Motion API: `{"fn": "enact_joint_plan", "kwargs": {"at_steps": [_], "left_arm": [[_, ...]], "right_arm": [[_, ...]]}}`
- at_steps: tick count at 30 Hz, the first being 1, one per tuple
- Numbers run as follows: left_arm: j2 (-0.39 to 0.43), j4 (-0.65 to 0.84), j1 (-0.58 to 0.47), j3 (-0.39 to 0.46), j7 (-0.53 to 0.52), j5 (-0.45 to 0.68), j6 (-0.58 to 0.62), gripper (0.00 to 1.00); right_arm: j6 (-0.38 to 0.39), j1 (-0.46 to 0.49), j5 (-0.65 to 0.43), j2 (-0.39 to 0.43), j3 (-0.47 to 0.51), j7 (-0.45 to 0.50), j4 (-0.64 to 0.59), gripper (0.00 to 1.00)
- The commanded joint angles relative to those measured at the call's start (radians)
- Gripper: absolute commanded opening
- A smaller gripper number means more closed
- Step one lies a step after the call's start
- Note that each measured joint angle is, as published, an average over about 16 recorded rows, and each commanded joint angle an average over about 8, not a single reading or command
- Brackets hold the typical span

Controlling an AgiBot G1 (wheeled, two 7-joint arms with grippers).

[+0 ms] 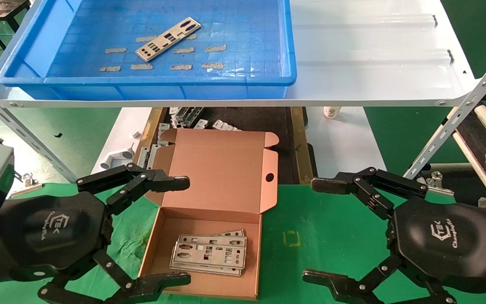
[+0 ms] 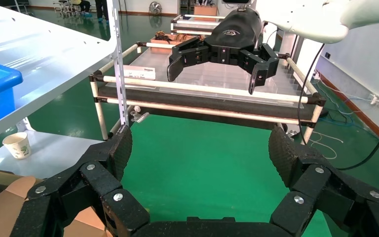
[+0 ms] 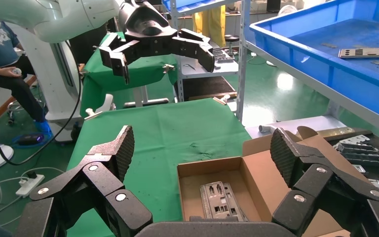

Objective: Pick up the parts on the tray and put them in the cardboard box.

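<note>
Between our two pincers, low over the green tabletop, sits the cardboard box with its lid hinged back and upright. Our left pincer hangs spread wide and grasping nothing, one fingertip in front of the lid's near-left corner and the other at the front-left edge of the box. Our right pincer is likewise released and bare, hovering over the bare green cloth just to the right of the box and apart from it.

We see a small stack of parts lying flat on the box floor, silvery plates overlapping one another, nearer its front wall than its back. They lie just behind our left pincer's lower fingertip. The right wrist view shows the same plates inside the open box.

Farther out and higher, the blue tray rests on the white shelf. One more part lies slantwise on its gridded floor among short tan tape strips, well apart from both pincers. Below the shelf, behind the box, grey metal brackets lie on a dark surface, and a white plastic elbow piece lies to their left.
</note>
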Motion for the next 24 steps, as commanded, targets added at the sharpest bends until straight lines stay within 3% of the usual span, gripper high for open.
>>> {"fn": "enact_joint_plan", "kwargs": {"at_steps": [1, 24], "left_arm": [[0.0, 0.001, -0.001, 0.001, 0.001, 0.001, 0.0, 1.0], [0.002, 0.005, -0.003, 0.006, 0.004, 0.004, -0.002, 1.0]], "right_arm": [[0.0, 0.0, 0.0, 0.0, 0.0, 0.0, 0.0, 1.0], [0.0, 0.0, 0.0, 0.0, 0.0, 0.0, 0.0, 1.0]]}}
